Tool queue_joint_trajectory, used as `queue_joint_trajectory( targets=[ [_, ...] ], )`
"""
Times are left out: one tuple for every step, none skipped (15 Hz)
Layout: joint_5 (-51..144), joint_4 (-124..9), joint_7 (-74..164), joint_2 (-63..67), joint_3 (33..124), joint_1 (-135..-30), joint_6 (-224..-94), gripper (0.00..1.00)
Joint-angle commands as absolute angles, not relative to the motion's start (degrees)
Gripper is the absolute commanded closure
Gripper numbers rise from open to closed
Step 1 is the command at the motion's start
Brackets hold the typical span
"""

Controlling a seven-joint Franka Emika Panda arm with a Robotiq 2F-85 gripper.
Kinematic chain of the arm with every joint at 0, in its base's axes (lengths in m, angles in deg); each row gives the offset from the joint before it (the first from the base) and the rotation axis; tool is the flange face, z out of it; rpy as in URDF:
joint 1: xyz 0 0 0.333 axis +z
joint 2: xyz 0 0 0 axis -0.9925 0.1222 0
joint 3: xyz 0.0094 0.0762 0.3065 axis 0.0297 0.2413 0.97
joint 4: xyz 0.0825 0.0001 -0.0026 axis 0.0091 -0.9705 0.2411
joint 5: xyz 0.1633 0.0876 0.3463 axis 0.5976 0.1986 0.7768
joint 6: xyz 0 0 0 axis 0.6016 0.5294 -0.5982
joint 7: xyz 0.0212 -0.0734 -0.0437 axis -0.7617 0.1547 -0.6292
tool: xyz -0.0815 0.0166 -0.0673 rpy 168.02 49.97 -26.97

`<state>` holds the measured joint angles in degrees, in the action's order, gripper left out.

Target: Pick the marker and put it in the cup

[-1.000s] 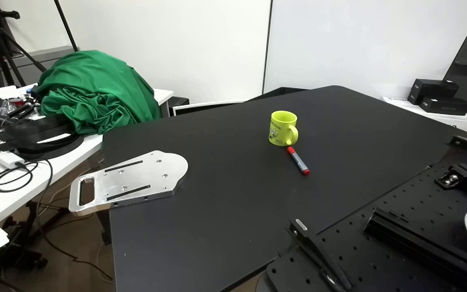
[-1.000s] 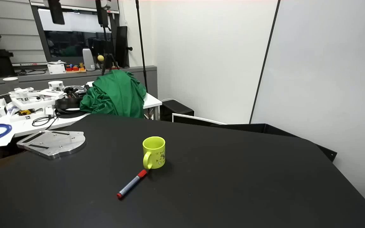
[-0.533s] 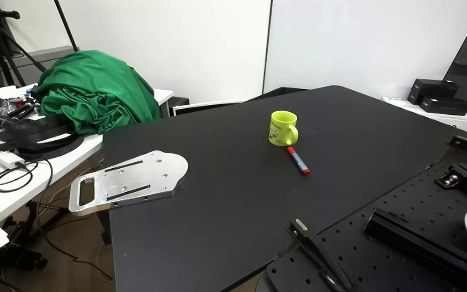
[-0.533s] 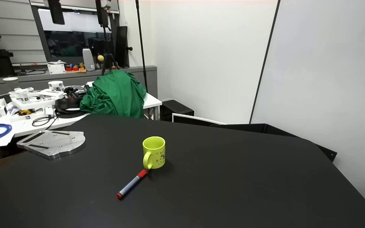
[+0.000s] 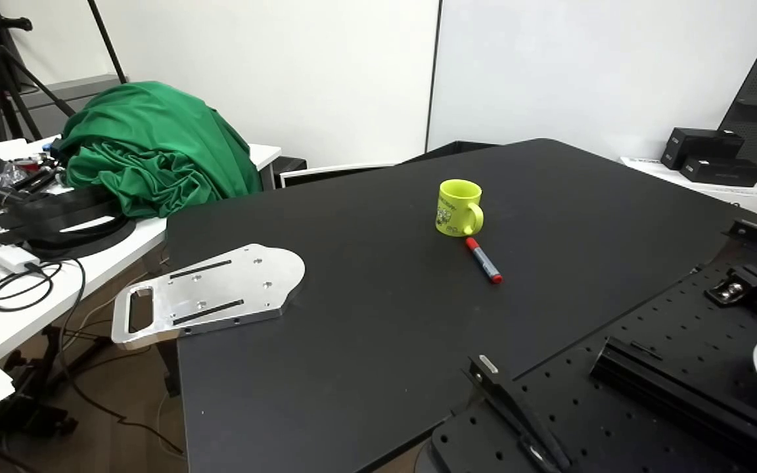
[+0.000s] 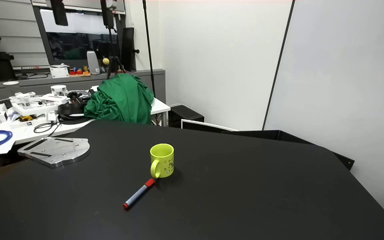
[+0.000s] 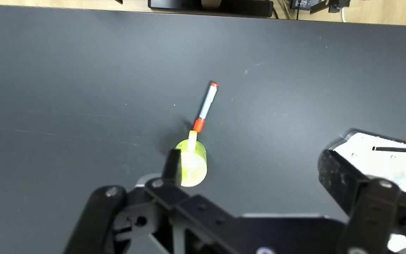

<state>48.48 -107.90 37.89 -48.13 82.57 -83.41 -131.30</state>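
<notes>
The marker (image 5: 483, 261) lies flat on the black table, with red ends and a grey-blue barrel. It also shows in an exterior view (image 6: 137, 194) and in the wrist view (image 7: 207, 103). The yellow-green cup (image 5: 452, 211) stands upright, its handle toward the marker's red cap; it shows in an exterior view (image 6: 166, 163) and the wrist view (image 7: 194, 171). Cap and handle are very close; I cannot tell if they touch. My gripper (image 7: 250, 154) shows in an exterior view and the wrist view, wide open and empty above the table. Its left finger hides part of the cup.
A silver metal plate (image 5: 221, 289) overhangs the table edge; it also shows in the wrist view (image 7: 382, 158). Black rails lie on the perforated mounting plate (image 5: 582, 387). A green cloth heap (image 5: 155, 144) sits on a white side table. Black boxes (image 5: 713, 157) stand beyond the table.
</notes>
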Motion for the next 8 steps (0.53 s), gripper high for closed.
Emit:
queue_joint_trajectory(
  targets=[
    [47.3, -107.0, 38.6, -47.3, 82.9, -83.5, -132.1, 0.00],
    [46.5, -106.2, 39.8, -46.4, 83.5, -83.8, -133.0, 0.00],
    [45.7, -105.5, 41.0, -45.3, 84.1, -84.1, -134.2, 0.00],
    [44.5, -104.7, 42.6, -44.1, 84.9, -84.5, -136.1, 0.00],
    [43.5, -103.6, 44.3, -42.4, 85.8, -84.9, -138.1, 0.00],
    [42.6, -103.0, 46.6, -41.0, 86.6, -85.2, -140.8, 0.00],
    [42.2, -102.6, 48.8, -39.5, 87.2, -85.5, -143.2, 0.00],
    [41.7, -102.4, 51.3, -37.6, 87.9, -85.9, -145.4, 0.00]
  ],
)
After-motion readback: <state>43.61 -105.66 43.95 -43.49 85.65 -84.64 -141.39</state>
